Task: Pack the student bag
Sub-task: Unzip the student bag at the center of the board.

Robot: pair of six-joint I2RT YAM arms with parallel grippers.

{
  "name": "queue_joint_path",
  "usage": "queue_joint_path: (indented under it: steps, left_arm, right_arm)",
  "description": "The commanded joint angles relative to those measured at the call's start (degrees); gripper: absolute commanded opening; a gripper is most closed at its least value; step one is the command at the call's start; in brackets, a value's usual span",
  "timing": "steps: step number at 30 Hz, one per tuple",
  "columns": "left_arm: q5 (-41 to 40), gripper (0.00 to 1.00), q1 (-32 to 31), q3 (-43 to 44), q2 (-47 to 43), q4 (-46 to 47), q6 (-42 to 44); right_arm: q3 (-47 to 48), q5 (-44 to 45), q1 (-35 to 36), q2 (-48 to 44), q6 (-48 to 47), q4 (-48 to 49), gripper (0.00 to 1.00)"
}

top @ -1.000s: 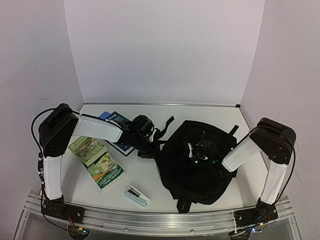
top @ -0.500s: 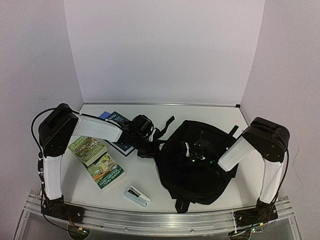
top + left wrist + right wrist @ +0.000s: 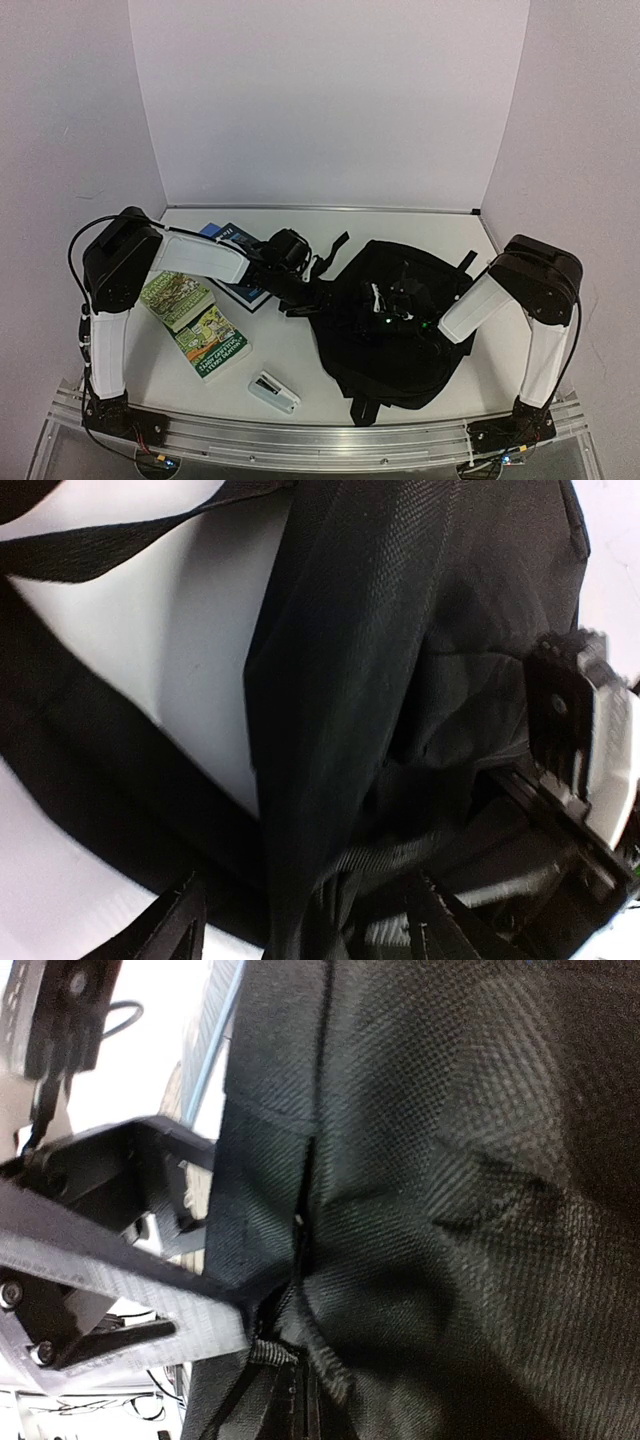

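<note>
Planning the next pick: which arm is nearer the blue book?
Left. The left arm passes over the blue book; the right arm is on the student bag, well to the book's right.

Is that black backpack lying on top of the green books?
No, the two green books lie on the bare table, left of the backpack and apart from it.

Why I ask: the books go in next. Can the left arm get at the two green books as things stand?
Probably yes. The green books lie uncovered beside the left arm, and the left gripper, open by a strap of the student bag, holds nothing.
</note>
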Motion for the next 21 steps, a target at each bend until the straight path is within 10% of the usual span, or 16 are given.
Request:
queue_joint_path:
  steps: [1,10,21]
  left_arm:
    - [2.4,0.67,-0.1,4.5,3.1,0.7,1.7]
    - [0.0,0.03,-0.2,6.1,4.4,1.8,1.7]
    - [-1.6,0.00,1.5,6.0,4.3,4.6,0.7]
  right_arm:
    - [-0.7,-1.1,0.1,-3.3,-0.5,2.7,0.00]
    - [-1.7,-2.0,1.2,-6.9,-0.3,2.1,0.00]
    - [-2.3,0.7,6.1,-16.1,-0.3,-8.3,0.00]
